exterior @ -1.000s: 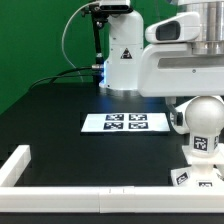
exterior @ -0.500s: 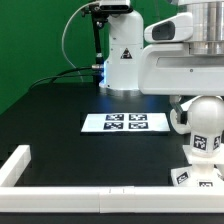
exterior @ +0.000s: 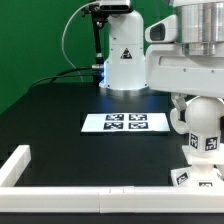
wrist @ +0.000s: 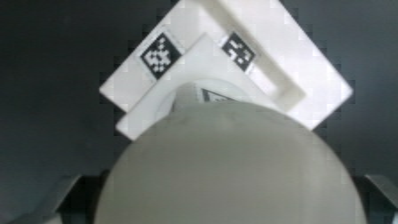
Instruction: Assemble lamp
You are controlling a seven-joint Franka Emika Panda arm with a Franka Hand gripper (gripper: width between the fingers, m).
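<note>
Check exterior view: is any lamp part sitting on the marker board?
No. The marker board carries only its printed tags, and the bulb is off to the exterior view's right, clear of it.

Exterior faces table; wrist close above bulb (wrist: 222, 165)

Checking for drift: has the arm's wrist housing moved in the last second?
Yes. In the exterior view the wrist housing has turned in place, judged against the fixed marker board; the bulb beneath turned slightly with it.
</note>
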